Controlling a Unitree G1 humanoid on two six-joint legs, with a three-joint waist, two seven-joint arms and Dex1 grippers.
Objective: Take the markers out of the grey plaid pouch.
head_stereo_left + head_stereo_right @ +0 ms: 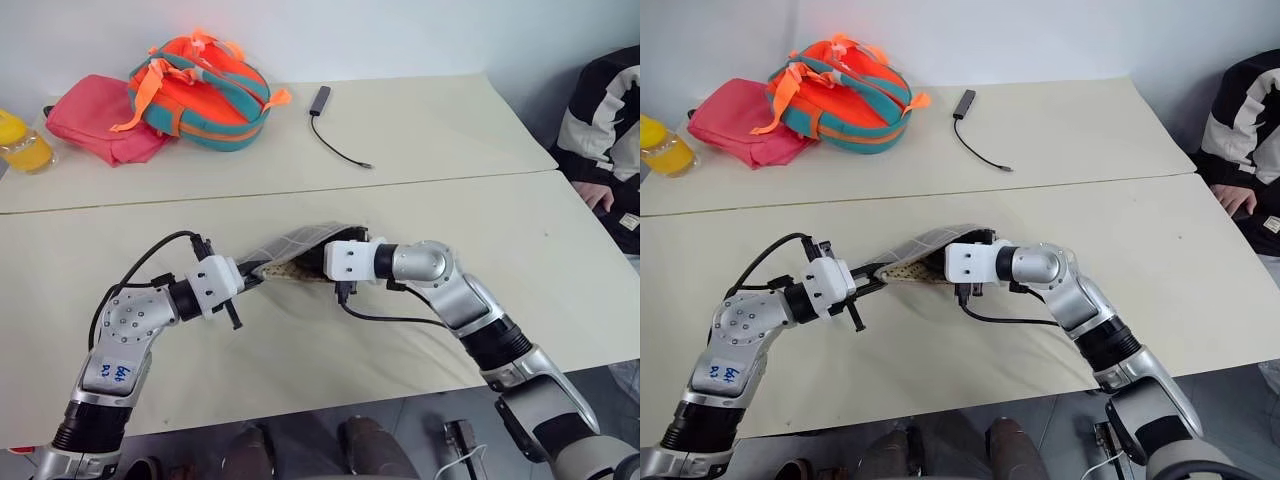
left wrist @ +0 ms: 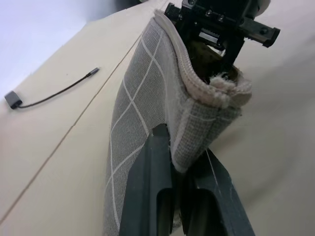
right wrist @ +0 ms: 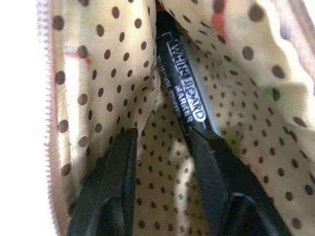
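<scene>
Beige table [image 1: 300, 400]: L gripper [image 2: 181, 147] pinches pouch [image 2: 142, 113]; R gripper [image 3: 162, 147] inside, maybe touching marker [image 3: 184, 98].

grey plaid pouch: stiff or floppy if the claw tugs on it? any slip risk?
Likely floppy: the grey plaid pouch is soft fabric, and its rim sags and folds where the left claw pinches it. Probably light, since that one pinch holds the edge up. A tug may drag the whole pouch along the smooth table, so the whiteboard marker inside could shift.

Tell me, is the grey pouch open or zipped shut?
Open. The right claw reaches inside the grey plaid pouch, where the dotted lining and a black marker show. The left claw pinches the pouch's edge.
</scene>
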